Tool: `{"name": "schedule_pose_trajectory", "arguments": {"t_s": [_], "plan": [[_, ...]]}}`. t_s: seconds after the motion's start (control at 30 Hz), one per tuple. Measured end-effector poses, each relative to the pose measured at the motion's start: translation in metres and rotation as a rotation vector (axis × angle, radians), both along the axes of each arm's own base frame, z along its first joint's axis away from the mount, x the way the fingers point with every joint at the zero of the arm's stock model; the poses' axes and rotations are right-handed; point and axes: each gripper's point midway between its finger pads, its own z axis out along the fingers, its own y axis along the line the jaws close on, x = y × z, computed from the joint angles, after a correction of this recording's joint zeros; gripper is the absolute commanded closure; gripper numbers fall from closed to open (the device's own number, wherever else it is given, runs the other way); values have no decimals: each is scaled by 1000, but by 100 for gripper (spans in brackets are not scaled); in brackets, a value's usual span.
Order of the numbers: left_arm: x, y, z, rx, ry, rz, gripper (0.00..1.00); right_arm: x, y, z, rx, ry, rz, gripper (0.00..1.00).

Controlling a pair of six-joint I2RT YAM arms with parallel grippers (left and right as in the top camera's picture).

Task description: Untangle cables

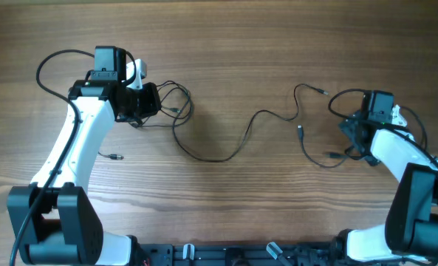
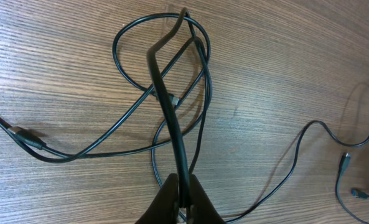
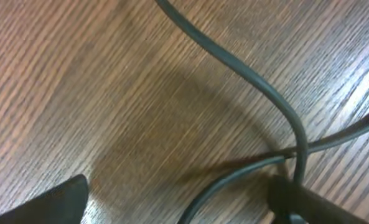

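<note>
Overhead: we see cables (image 1: pixel 226 157) part spread on table (image 1: pixel 226 44), one strand running centre to right, loops bunched at left gripper (image 1: pixel 141 103), plug (image 1: pixel 115 157) lying apart

Left wrist: jaws pinched on one strand; crossed loops beyond, so we judge knot not yet cleared

Right wrist: right gripper (image 3: pixel 178 202) fingers wide apart, holding nothing; strands cross beside one finger
</note>
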Motion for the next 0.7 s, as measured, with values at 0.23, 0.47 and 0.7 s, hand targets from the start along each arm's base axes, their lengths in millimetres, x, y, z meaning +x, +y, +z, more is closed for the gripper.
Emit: {"name": "schedule_pose_trajectory", "arguments": {"t_s": [0.23, 0.47, 0.7], "plan": [[0, 0, 0, 0, 1, 0, 94, -14, 15, 6, 133, 145, 7, 0], [0, 0, 0, 0, 1, 0, 94, -43, 24, 10, 190, 315, -4, 0], [0, 0, 0, 3, 1, 1, 96, -21, 15, 0, 102, 30, -24, 57]]}}
